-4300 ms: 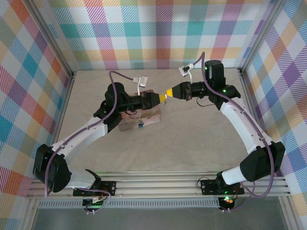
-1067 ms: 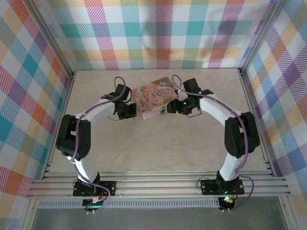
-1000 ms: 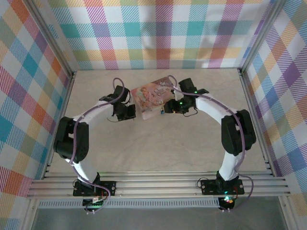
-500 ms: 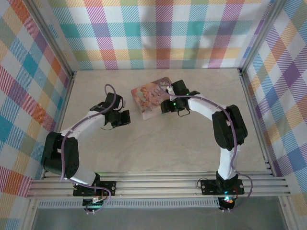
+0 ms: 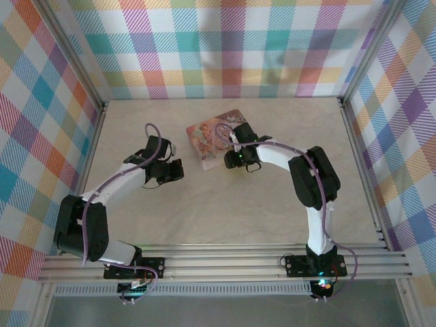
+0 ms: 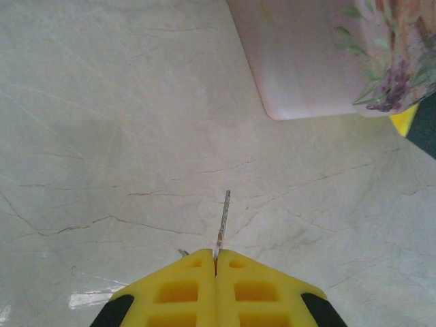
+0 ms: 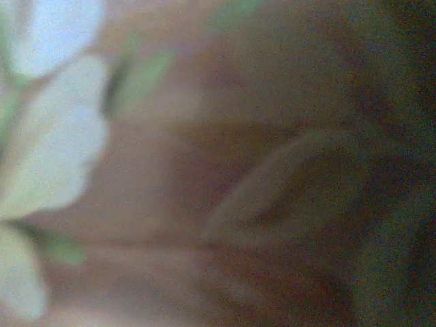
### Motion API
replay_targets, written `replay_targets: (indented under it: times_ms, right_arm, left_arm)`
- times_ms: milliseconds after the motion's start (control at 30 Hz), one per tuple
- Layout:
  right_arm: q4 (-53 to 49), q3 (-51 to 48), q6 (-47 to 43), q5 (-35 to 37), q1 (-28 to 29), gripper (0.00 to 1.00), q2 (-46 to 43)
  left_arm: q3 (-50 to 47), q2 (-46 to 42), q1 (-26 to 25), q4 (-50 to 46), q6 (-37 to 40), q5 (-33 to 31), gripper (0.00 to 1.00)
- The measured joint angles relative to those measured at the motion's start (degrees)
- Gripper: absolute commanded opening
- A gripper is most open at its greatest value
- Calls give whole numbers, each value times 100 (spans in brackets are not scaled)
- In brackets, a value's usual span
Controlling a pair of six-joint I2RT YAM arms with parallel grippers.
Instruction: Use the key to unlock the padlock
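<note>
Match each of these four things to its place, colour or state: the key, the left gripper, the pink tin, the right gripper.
Things:
1. key
2. left gripper
3. pink tin
4. right gripper

Place, colour or state:
A. pink, with a picture on its top
B. right up against the tin's edge
C. clamped shut, apart from the tin
D. sticks out from between yellow fingertips, pointing towards the tin

Pairs: 1-D, 2-C, 3-A, 4-B
</note>
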Motion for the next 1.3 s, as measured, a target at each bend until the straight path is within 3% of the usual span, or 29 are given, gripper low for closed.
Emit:
replay_targets:
  times_ms: [533,867,1167,1300]
  right_arm:
    - [199,111,-7,98,83,42,31]
    - [820,-4,-11,155,179,16,48]
    - [1202,-413,0,22,208,1,-160]
    - [1078,-485,4,-87,254,0,-256]
  left_arm:
    - [-404,-481,22,164,-105,103,0]
    - [-824,-883,22,175,-101,101,0]
    - [-1224,-1307,26,387,101,308,0]
    - [-1414,-1510,26,728,302,616,0]
